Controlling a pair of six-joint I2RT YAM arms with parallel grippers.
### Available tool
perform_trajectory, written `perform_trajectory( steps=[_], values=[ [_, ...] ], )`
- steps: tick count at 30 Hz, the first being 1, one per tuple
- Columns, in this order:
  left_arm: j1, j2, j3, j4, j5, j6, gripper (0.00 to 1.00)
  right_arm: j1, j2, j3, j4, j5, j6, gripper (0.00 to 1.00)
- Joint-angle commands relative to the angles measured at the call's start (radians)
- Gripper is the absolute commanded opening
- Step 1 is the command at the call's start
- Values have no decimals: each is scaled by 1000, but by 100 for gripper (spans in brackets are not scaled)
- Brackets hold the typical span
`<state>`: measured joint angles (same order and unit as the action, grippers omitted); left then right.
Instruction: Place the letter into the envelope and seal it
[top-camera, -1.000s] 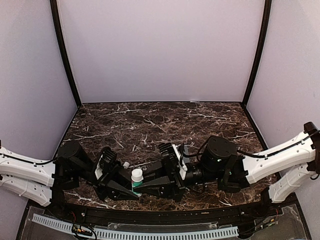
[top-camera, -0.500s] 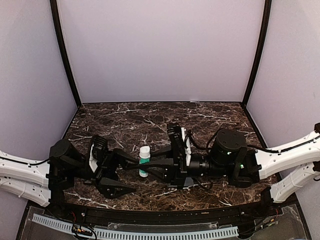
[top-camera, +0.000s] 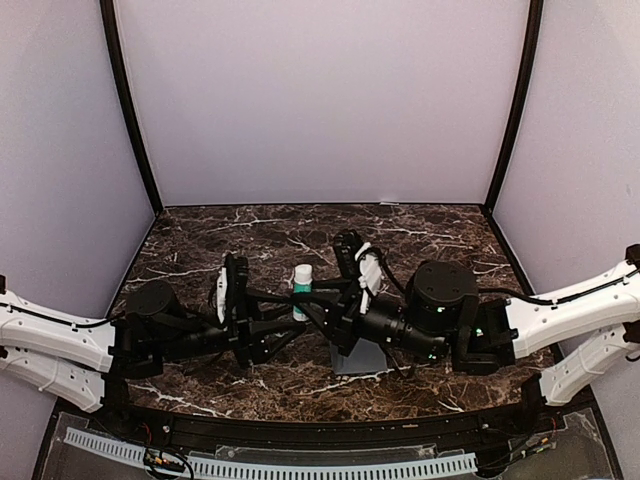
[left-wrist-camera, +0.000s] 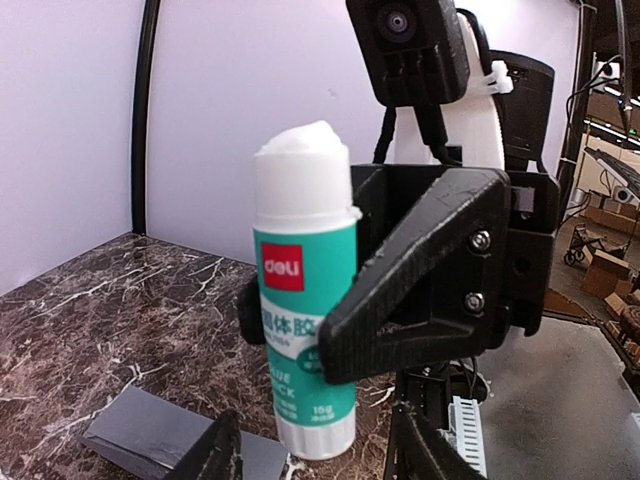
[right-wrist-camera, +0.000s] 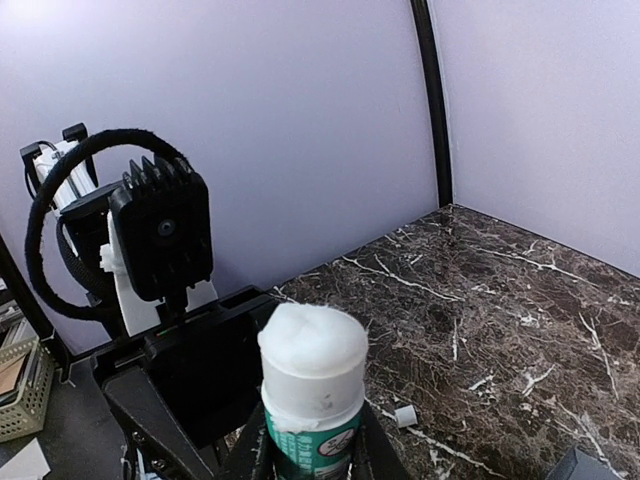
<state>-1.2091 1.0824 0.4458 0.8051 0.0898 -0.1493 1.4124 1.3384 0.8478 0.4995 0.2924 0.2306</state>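
Observation:
A white-and-green glue stick with its white tip bared stands upright in the air, held by my right gripper, which is shut on its body. It also shows in the right wrist view and the left wrist view. My left gripper is open, its fingers set wide to either side of the stick's base without touching it. The dark blue-grey envelope lies flat on the table under my right arm, and also shows in the left wrist view. The tan letter is not in view.
A small white cap lies on the dark marble table. Lilac walls close the back and both sides. The two arms meet closely at the table's middle. A white slotted rail runs along the near edge.
My right gripper has lifted the glue stick up and away from the near edge. My left arm followed, its gripper now open below the stick. The envelope has come into view.

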Motion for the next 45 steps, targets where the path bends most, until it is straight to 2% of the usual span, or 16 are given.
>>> perform_trajectory(
  steps=[1, 10, 16, 19, 24, 32, 34, 39, 45],
  values=[
    [-1, 24, 46, -8, -58, 22, 49, 2, 27, 53, 17, 74, 19, 0],
    [-3, 54, 61, -8, -57, 25, 33, 8, 61, 72, 21, 84, 18, 0],
    [-4, 53, 65, -16, -58, 29, 18, 11, 69, 79, 22, 93, 11, 0],
    [-6, 49, 65, -21, -57, 33, 18, 12, 66, 78, 22, 100, 10, 0],
    [-6, 41, 61, -26, -54, 40, 30, 11, 62, 79, 23, 103, 10, 0],
    [-9, 43, 60, -29, -45, 66, 32, 13, 61, 76, 28, 109, 9, 0],
    [-10, 45, 60, -28, -51, 67, 28, 12, 62, 77, 29, 108, 9, 0],
    [-16, 47, 67, -34, -66, 70, 11, 13, 63, 73, 31, 105, 12, 0],
    [-21, 32, 68, -41, -12, 60, 3, 11, 43, 50, 46, 39, -26, 0]
  ],
)
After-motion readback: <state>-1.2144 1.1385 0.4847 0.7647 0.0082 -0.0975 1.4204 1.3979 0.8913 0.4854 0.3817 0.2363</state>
